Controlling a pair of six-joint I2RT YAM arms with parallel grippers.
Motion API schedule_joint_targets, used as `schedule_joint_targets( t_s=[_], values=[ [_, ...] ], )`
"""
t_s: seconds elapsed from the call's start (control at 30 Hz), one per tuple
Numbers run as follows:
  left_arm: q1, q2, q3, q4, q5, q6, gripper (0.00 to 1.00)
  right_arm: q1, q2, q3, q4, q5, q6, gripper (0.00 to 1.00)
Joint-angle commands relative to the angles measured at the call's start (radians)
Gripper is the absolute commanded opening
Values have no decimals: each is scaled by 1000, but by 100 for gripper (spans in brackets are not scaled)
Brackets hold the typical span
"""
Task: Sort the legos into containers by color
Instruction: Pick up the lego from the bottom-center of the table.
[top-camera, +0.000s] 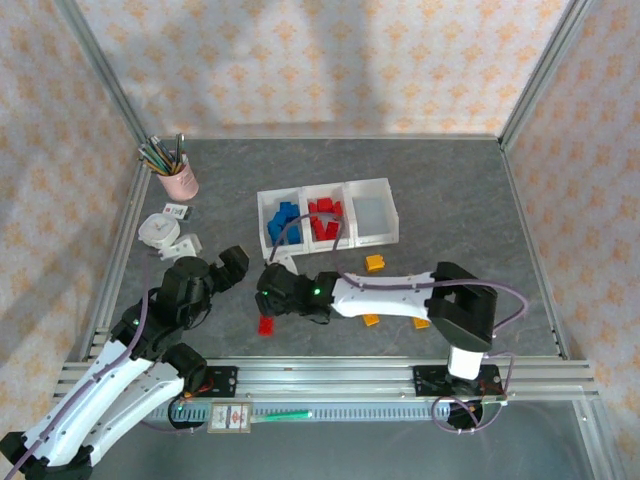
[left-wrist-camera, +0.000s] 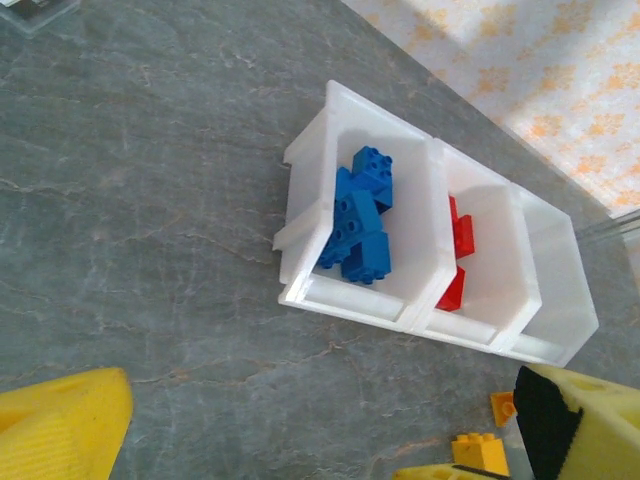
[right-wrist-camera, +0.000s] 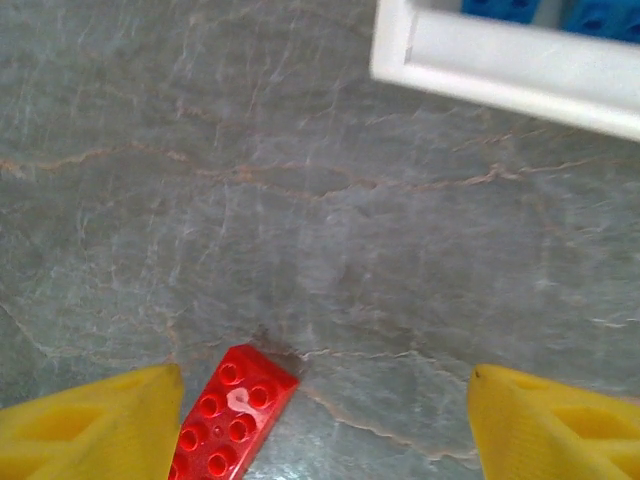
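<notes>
Right end effector (top-camera: 267, 303) beside red lego (top-camera: 266, 325), containers (top-camera: 391, 212) beyond

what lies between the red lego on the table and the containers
The stretch is bare: the right wrist view shows plain grey tabletop between the red lego and the containers.

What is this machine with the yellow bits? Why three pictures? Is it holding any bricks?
It is a robot with two arms on a grey table. One picture looks down from above; the other two come from a camera on each wrist. The yellow shapes are its left fingers and right fingers, both spread open, holding nothing. One red brick lies between the right fingers. Orange bricks lie on the table too. The white bins hold blue bricks and red bricks.
</notes>
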Motion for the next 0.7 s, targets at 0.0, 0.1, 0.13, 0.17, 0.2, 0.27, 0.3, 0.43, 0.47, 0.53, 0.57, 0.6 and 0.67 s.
schedule_joint_targets(
  t_s=[0.0, 0.1, 0.13, 0.17, 0.2, 0.27, 0.3, 0.43, 0.47, 0.53, 0.57, 0.6, 0.67],
  values=[
    [8, -30, 16, -68, -41, -37, 99, 31, 57, 45, 1, 32, 57, 78],
    [8, -36, 20, -87, -58, -57, 99, 53, 100, 75, -11, 46, 64, 80],
    [7, -36, 21, -95, -66, -65, 99, 59, 116, 88, -14, 47, 62, 81],
    [8, -34, 20, -99, -71, -71, 99, 64, 132, 100, -19, 48, 61, 81],
    [8, -34, 21, -100, -74, -72, 99, 68, 146, 110, -26, 53, 63, 82],
    [8, -36, 23, -98, -74, -73, 99, 73, 177, 135, -53, 67, 69, 82],
    [8, -36, 22, -99, -74, -75, 99, 75, 187, 144, -68, 78, 72, 82],
    [8, -36, 22, -95, -83, -76, 99, 91, 217, 176, -127, 126, 77, 81],
    [8, -37, 20, -90, -83, -76, 99, 96, 223, 184, -145, 135, 84, 81],
    [8, -37, 17, -82, -81, -77, 99, 101, 233, 193, -164, 139, 93, 80],
    [8, -36, 15, -79, -81, -77, 99, 103, 238, 195, -170, 135, 96, 80],
    [8, -35, 14, -77, -82, -77, 99, 104, 243, 195, -175, 132, 99, 80],
    [7, -33, 15, -79, -85, -78, 99, 107, 244, 188, -186, 134, 106, 77]
  ],
)
